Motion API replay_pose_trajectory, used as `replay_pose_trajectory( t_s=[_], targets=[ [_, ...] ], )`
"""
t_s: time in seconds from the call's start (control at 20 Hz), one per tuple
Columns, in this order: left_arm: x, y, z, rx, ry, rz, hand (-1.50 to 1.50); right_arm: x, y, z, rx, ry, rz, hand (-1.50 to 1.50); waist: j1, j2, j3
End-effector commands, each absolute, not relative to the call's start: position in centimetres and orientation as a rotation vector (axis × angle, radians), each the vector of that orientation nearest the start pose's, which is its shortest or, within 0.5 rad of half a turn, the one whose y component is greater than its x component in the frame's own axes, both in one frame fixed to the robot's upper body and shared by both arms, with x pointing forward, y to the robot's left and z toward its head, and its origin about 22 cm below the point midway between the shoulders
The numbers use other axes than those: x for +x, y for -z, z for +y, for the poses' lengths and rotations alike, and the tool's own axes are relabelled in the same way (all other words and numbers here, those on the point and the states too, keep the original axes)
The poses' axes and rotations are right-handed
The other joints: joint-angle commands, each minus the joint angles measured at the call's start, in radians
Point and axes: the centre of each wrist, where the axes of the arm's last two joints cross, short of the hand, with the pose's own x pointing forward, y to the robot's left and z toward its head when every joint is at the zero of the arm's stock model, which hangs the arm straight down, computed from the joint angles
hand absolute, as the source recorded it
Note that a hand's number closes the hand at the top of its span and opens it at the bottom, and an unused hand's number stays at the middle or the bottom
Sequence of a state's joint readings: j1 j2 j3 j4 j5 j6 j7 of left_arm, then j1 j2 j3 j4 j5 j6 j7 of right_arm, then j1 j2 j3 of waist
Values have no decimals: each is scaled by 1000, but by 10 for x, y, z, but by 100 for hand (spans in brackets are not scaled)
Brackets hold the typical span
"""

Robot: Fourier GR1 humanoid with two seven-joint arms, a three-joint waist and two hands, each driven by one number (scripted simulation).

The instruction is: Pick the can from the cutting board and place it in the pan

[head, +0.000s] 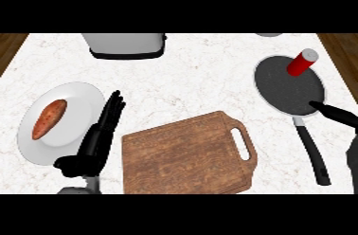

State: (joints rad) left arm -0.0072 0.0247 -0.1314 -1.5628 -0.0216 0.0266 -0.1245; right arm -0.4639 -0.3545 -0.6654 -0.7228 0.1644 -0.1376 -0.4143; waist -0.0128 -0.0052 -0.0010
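A red can [301, 62] with a white top stands upright at the far rim of the dark round pan [280, 89] on the right. The pan's black handle [312, 153] points toward me. The wooden cutting board [183, 156] lies bare in the lower middle. My right hand [336, 114] shows only at the right edge, a finger pointing at the pan's near rim, apart from the can. My left hand [99, 137] rests open, fingers straight, between the board and a white plate.
A white plate [77, 111] with a sweet potato [49, 118] lies at the left. A grey toaster [126, 44] stands at the back edge. Wooden floor shows past both far corners of the marble counter.
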Motion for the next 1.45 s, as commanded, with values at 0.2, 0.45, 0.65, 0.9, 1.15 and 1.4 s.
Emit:
replay_pose_trajectory(
  t_s=[0.2,0.45,0.65,0.9,1.15,1.4],
  targets=[
    [254,-3,204,-47,108,-1681,0,268,-5,-405,-696,200,-1604,-150,5,3,0],
    [239,0,203,-53,131,-1697,0,237,14,-404,-700,186,-1607,-150,11,4,1],
    [239,-25,193,-64,128,-1692,0,227,32,-410,-734,162,-1571,-150,13,5,1],
    [239,3,213,-67,115,-1706,0,233,19,-396,-762,153,-1540,-150,13,5,1],
    [233,-14,205,-47,142,-1703,0,227,4,-411,-798,118,-1531,-150,13,5,1],
    [244,-16,202,-56,140,-1699,0,229,22,-395,-905,75,-1520,-150,14,5,1]
  ],
)
